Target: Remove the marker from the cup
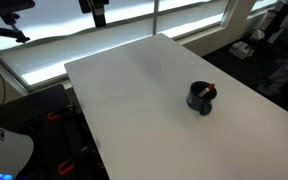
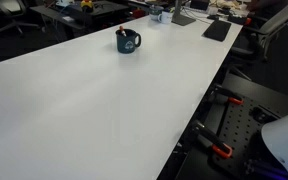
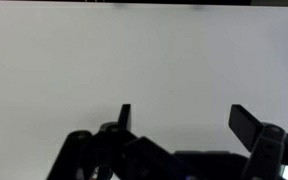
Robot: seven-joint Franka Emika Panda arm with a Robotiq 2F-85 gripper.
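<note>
1. Gripper [image 3: 180,112]: jaws spread wide, nothing between them, holding nothing.
2. Under the gripper in the wrist view there is only bare white table [image 1: 124,95].
3. Cup [image 1: 201,99], dark, stands upright on the table, well apart from the gripper and out of the wrist view.
4. Marker [image 1: 209,89] sits inside the cup, tip poking above the rim, far from the fingers [image 3: 124,116].

White table [image 1: 134,100], bright window strip [image 1: 189,18] behind; cluttered desks [image 2: 74,12] far bkgd.
</note>
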